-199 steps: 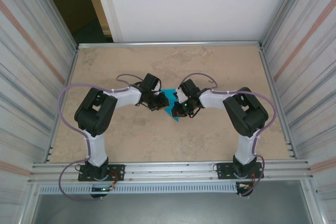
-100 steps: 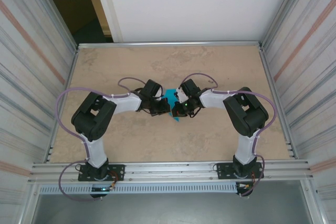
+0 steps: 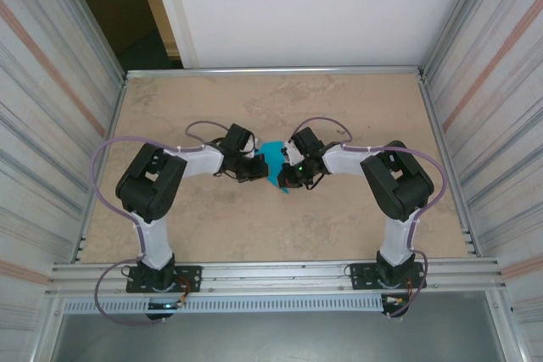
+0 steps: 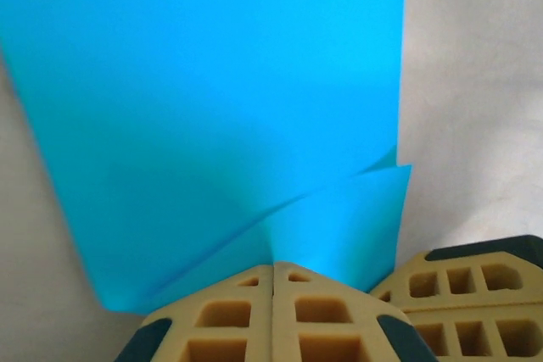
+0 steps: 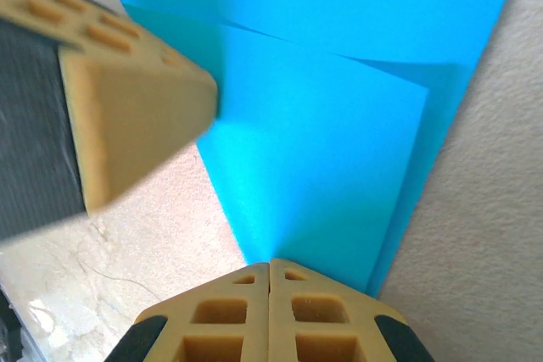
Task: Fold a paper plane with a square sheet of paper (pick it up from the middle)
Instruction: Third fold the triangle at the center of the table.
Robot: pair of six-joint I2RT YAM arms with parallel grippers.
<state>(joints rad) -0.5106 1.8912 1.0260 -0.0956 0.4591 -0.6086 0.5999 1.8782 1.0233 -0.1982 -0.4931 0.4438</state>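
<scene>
The turquoise square sheet of paper (image 3: 273, 157) lies mid-table, partly folded into overlapping flaps, between the two grippers. My left gripper (image 3: 260, 168) comes at it from the left. In the left wrist view this gripper (image 4: 273, 265) is shut, and a raised crease of the paper (image 4: 221, 108) runs into its closed tips. My right gripper (image 3: 285, 172) comes from the right. In the right wrist view it (image 5: 271, 260) is shut on a lower corner of the paper (image 5: 322, 150). The right gripper's tan fingers (image 4: 462, 281) sit close beside my left one, and a left finger (image 5: 136, 116) shows in the right wrist view.
The beige table (image 3: 339, 108) is walled by metal rails and corrugated panels (image 3: 492, 125) on both sides. A white board (image 3: 297, 6) stands behind the far edge. Purple cables (image 3: 110, 167) loop off both arms.
The left jaws have closed the last bit onto the paper, and the left wrist has shifted slightly back left. The right arm has stayed still, shut.
</scene>
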